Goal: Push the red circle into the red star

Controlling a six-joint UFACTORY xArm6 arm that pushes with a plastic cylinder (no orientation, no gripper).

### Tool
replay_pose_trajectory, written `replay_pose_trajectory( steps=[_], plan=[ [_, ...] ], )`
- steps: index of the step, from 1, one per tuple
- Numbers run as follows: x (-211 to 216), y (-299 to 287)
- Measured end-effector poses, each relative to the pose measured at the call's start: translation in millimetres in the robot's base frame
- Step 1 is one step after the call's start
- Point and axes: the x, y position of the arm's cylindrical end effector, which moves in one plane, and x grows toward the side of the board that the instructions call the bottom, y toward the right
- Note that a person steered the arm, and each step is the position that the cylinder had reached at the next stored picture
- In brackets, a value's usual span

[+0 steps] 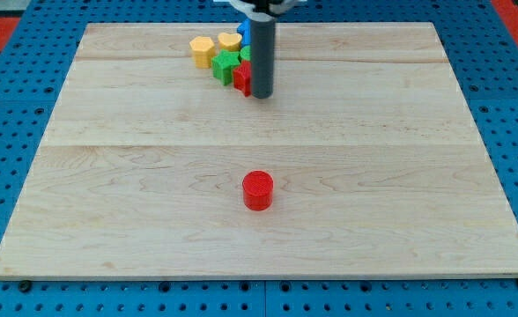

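Red circle (258, 190) sits alone low on the wooden worktop (109, 220), just below centre, well apart from everything else. Red star (241, 77) lies in a tight cluster near the view's top with two green blocks (226, 63), two yellow blocks (203, 49) (229, 40) and a blue block (242, 29) mostly hidden behind the rod. My tip (262, 94) rests touching or just beside the star's right side. No gripper fitted, so no jaw state applies.

Risk, as judged: the tip starts against the cluster; leaving carelessly could nudge the star or scatter its neighbours. An off-centre push on the round block would let it slip sideways past the star.
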Motion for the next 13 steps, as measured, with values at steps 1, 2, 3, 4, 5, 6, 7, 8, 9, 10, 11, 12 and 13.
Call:
replay_pose_trajectory(
  steps=[1,2,3,4,5,6,7,8,9,10,11,12,13],
  plan=[
    [6.0,-15.7],
    [45.9,-15.6],
    [94.6,-15.6],
    [141.9,-15.7],
    [187.8,-37.5],
    [199.2,-118.2],
    [202.7,-184.1],
    [242.0,-148.0],
    [258.1,-66.8],
    [250.4,7.7],
    [238.8,7.5],
    [222.8,3.4],
    [198.9,3.5]
  ],
)
